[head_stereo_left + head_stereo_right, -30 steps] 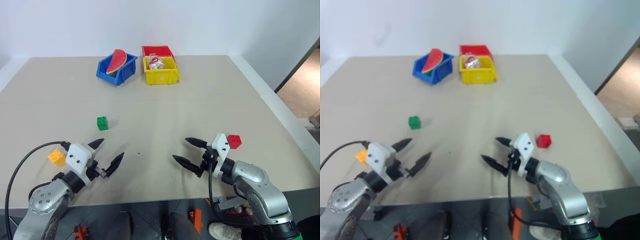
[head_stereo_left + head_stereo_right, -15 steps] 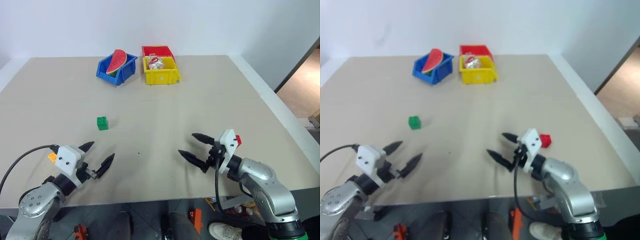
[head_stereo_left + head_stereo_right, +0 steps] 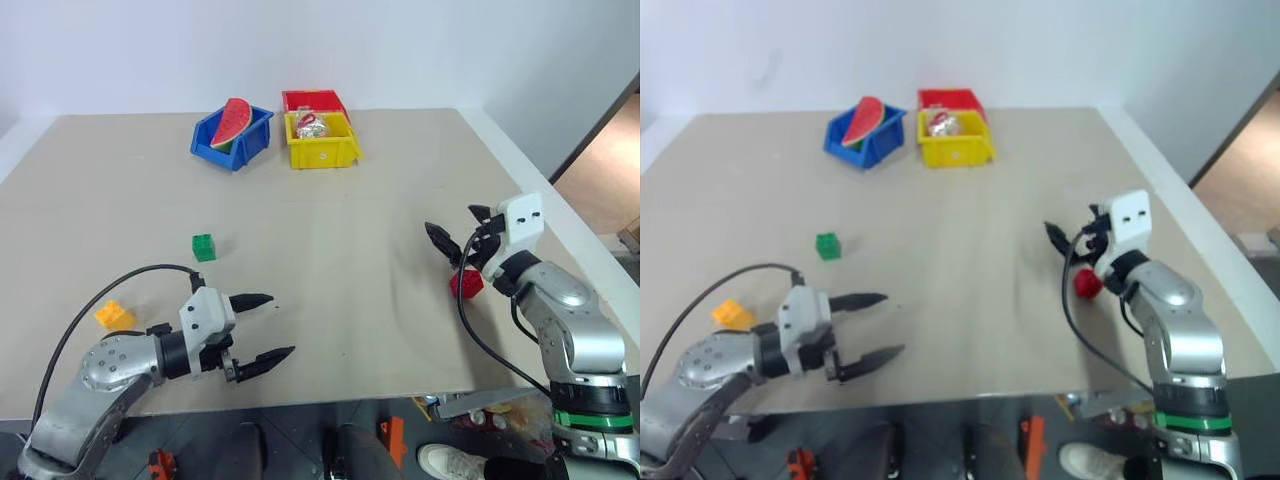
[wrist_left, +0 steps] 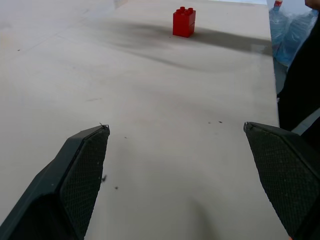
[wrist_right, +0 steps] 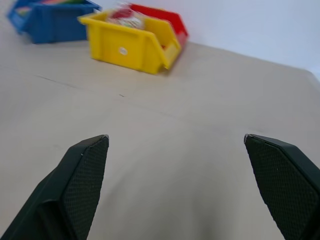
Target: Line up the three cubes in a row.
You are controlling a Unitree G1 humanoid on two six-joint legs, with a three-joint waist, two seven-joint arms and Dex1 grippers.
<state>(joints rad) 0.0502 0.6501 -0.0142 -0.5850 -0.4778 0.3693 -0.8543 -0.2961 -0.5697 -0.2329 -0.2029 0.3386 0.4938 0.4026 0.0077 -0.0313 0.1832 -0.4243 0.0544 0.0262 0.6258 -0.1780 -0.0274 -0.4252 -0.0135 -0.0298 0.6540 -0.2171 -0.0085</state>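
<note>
Left eye view, your left tool (image 3: pixel 262 326) released at 7 o'clock, right tool (image 3: pixel 455 232) released above red cube (image 3: pixel 466 284), green cube (image 3: pixel 204 247) and yellow-orange cube (image 3: pixel 114 315) well apart on bench (image 3: pixel 330 220).

cubes: one red (image 3: pixel 466 284), one green (image 3: pixel 204 247), one yellow-orange (image 3: pixel 113 315). bins: blue (image 3: pixel 233 139), yellow (image 3: pixel 322 141), red (image 3: pixel 314 101). tabletop (image 3: pixel 330 220) is seen in plain beige.

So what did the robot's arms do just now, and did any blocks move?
The right gripper swung up and out toward the table's right edge, above the red cube. The left gripper turned inward toward the middle. Both stayed open, holding nothing. The red, green cube and orange cube haven't moved.
</note>
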